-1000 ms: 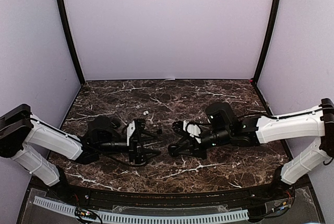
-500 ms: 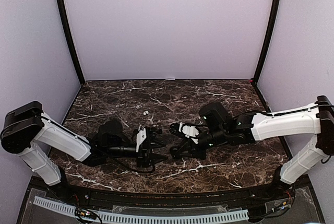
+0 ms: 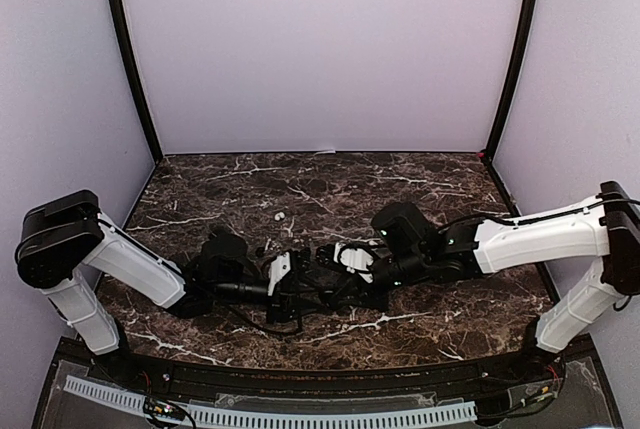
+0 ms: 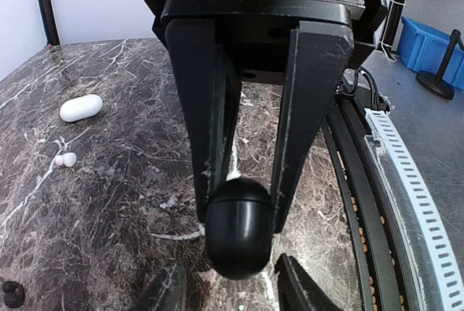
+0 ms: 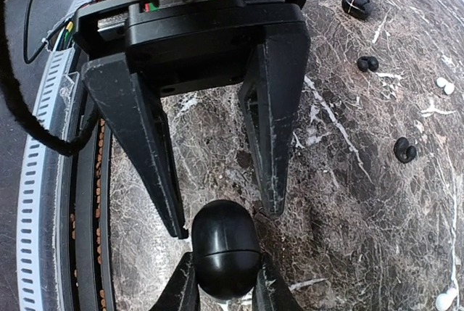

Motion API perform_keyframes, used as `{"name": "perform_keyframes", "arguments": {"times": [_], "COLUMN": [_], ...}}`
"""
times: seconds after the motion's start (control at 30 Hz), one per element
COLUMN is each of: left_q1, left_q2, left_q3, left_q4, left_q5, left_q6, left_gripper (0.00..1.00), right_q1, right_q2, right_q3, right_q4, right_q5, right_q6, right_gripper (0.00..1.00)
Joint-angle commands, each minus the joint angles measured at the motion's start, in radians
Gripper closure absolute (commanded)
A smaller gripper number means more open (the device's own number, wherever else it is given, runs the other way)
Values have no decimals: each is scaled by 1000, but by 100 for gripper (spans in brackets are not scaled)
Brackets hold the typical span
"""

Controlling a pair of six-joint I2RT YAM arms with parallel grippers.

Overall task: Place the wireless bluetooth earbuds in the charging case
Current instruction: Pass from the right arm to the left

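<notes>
A black oval charging case [image 4: 239,231] sits closed between the fingers of my right gripper [image 4: 241,213], which is shut on its sides low over the marble. My left gripper [image 5: 227,220] faces it tip to tip, jaws open. The case [image 5: 225,249] lies just past the left fingertips [image 5: 272,202]. Both grippers meet at the table's front middle, left [image 3: 298,287] and right [image 3: 335,271]. White earbuds [image 4: 65,159] lie loose on the table to the left. Black earbuds [image 5: 368,63] and another [image 5: 404,150] lie farther off in the right wrist view.
A white oval case [image 4: 81,107] rests on the marble beyond the white buds. A small white piece [image 3: 281,216] lies behind the grippers. More white bits [image 5: 444,85] sit at the right wrist view's edge. The black table rim [image 4: 362,202] and white cable tray [image 4: 413,202] run along the front.
The left arm moved inward until the grippers met at the table's front middle. The left jaws narrowed toward the black case. The right jaws kept their spread.
</notes>
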Motion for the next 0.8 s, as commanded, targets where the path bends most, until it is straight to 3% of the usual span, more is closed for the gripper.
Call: {"name": "perform_keyframes", "arguments": {"times": [0.0,0.13,0.37,0.53,0.77], "left_q1": [-4,-4,-4,-4,-1], "left_q2": [-7,-6,-25,-35,-44], "left_q3": [7,2,-8,-22,-41], "left_q4": [17,31,32,42,95], "left_q5": [27,36,30,21,48], "left_q6": [8,7,20,25,1], "left_gripper": [51,57,71,73,73], "right_q1": [10,10,10,10,-2], "right_q2": [17,15,-10,-69,-200], "right_q3": [15,-4,-41,-111,-265], "right_q4": [74,135,183,221,356], "right_q5": [-6,-21,-15,54,124], "right_q6": [-4,18,21,22,66], "right_gripper": [88,87,75,52,46]}}
